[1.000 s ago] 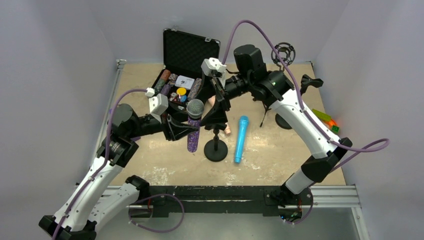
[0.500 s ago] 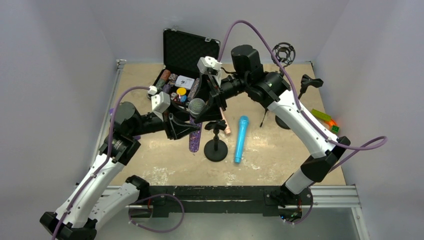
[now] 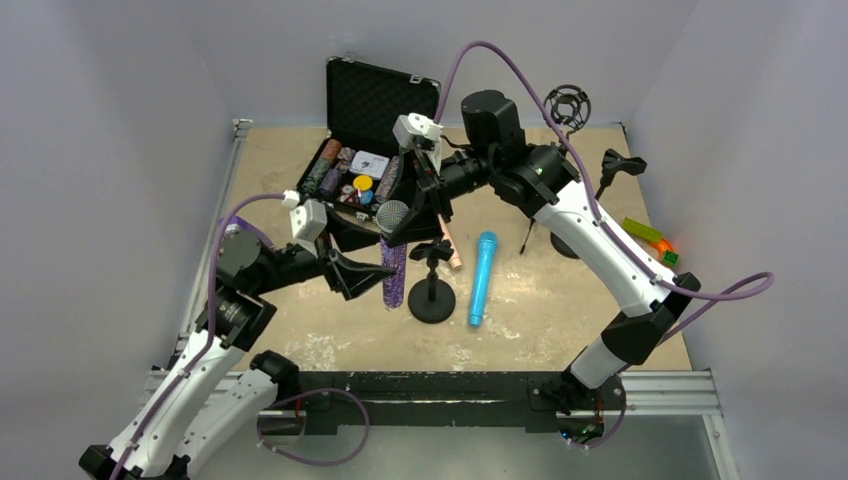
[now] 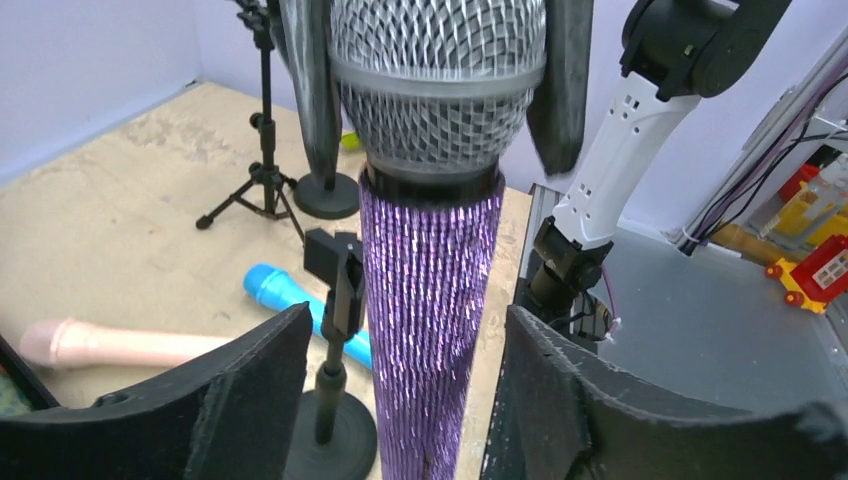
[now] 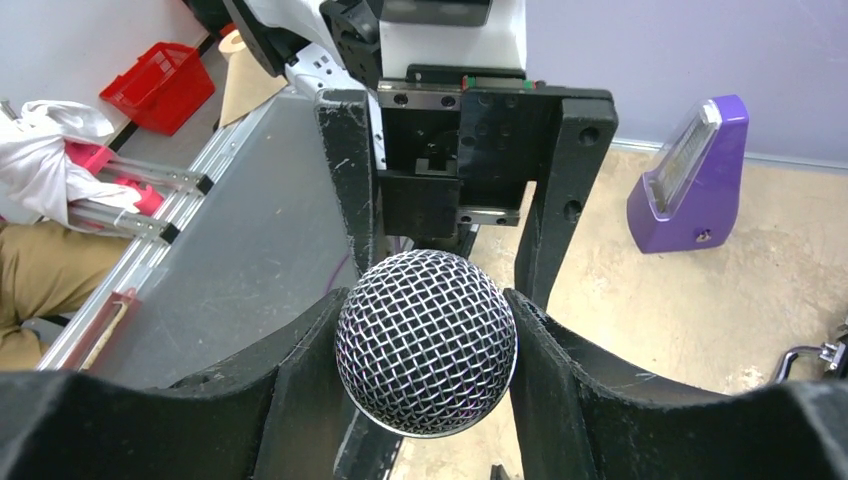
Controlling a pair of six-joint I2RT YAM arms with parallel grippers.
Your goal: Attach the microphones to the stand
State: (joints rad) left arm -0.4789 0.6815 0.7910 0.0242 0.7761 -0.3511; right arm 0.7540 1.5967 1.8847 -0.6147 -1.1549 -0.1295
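The glittery purple microphone point(image 3: 393, 265) hangs upright just left of the small black desk stand point(image 3: 432, 300). My right gripper point(image 3: 402, 222) is shut on its grey mesh head point(image 5: 425, 340). My left gripper point(image 3: 370, 276) is open; its fingers point(image 4: 250, 370) flank the purple body point(image 4: 430, 300) with gaps on both sides. The stand's clip point(image 4: 335, 285) is empty, just beside the body. The bright blue microphone point(image 3: 483, 277) lies on the table right of the stand. The pale pink microphone point(image 3: 452, 255) lies behind the stand, partly hidden by my right gripper.
An open black case point(image 3: 375, 100) with several small items stands at the back. A tripod stand point(image 3: 565, 240) and a shock mount point(image 3: 567, 103) are at the back right. A green and orange toy point(image 3: 650, 238) lies at the right edge.
My left gripper has let go of the purple microphone and opened. My right gripper has closed on the mesh head and now holds it.
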